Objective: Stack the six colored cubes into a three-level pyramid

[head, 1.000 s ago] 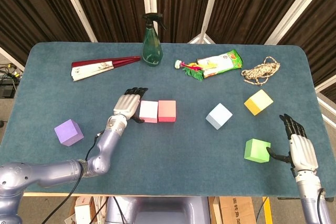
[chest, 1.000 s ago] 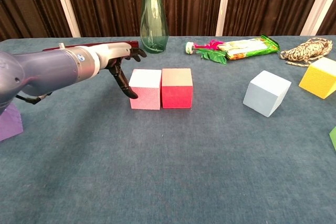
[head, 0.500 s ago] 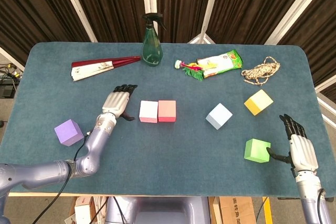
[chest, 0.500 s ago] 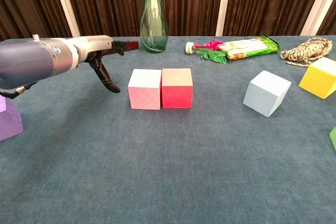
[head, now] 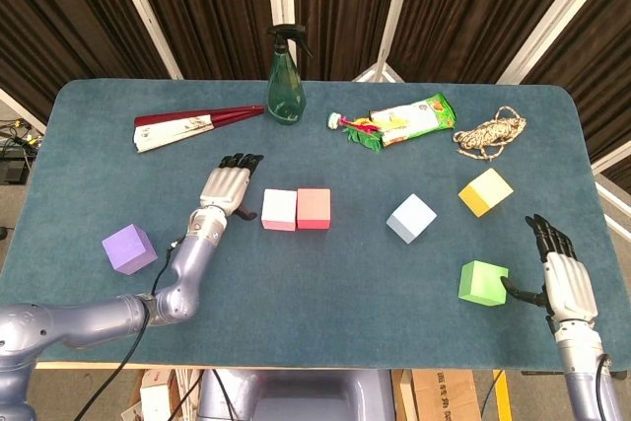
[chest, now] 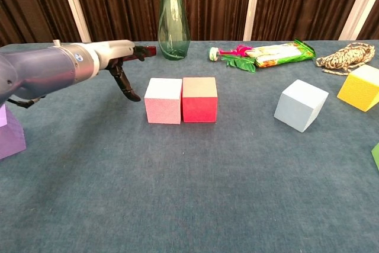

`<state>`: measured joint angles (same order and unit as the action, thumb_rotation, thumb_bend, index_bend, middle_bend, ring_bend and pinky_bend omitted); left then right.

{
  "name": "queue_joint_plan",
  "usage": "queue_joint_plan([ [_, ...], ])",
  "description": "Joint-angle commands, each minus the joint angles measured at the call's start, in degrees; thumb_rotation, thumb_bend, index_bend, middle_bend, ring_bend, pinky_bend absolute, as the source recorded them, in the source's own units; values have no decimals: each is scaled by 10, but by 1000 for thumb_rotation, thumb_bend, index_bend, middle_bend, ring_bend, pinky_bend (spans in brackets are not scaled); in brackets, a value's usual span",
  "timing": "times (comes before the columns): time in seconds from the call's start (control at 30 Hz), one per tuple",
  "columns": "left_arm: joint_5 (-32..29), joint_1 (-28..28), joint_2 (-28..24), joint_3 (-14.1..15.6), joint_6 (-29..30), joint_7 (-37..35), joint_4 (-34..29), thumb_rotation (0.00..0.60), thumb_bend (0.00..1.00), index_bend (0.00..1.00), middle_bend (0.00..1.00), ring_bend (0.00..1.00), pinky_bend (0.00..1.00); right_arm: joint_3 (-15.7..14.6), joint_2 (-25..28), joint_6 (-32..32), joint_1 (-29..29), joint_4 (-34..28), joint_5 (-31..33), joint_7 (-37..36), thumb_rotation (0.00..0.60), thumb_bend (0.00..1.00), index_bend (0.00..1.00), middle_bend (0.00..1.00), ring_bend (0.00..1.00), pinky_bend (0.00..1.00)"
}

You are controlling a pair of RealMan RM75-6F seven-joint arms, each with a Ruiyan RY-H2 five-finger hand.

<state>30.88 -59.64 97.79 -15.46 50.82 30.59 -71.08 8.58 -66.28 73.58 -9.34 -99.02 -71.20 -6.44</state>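
Base row: pink cube (head: 279,209) and red cube (head: 314,208) stood touching side by side mid-worktop (head: 315,293).
Left robot hand (head: 225,189): empty, fingers apart, just left of the pink cube, apart from it.
Right robot hand (head: 561,274): empty, fingers spread, beside the green cube (head: 482,282).
Loose cubes: purple cube (head: 129,248) far left; pale blue cube (head: 410,218) and yellow cube (head: 485,191) to the right.
Step in hand: probably nudging the base pair from the left.
Doing it well: push gently, keeping the pair flush in line.
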Motion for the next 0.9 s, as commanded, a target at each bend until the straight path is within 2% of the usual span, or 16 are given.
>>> queue_joint_plan([
  [0.03,1,-8,12,-2,-3,5,13,600,216,0,48,0,0,1,0,-1,0,1,0,-2,600,267,0,0,0,0],
  [0.57,10,-26,67,-16,-6,5,67,600,220,0,48,0,0,2,2,-4,-1,3,2,-8,600,266,0,0,0,0],
  [0.9,10,-16,54,-19,-10,3,57,600,220,0,48,0,0,1,4,-6,0,3,4,-8,600,266,0,0,0,0],
])
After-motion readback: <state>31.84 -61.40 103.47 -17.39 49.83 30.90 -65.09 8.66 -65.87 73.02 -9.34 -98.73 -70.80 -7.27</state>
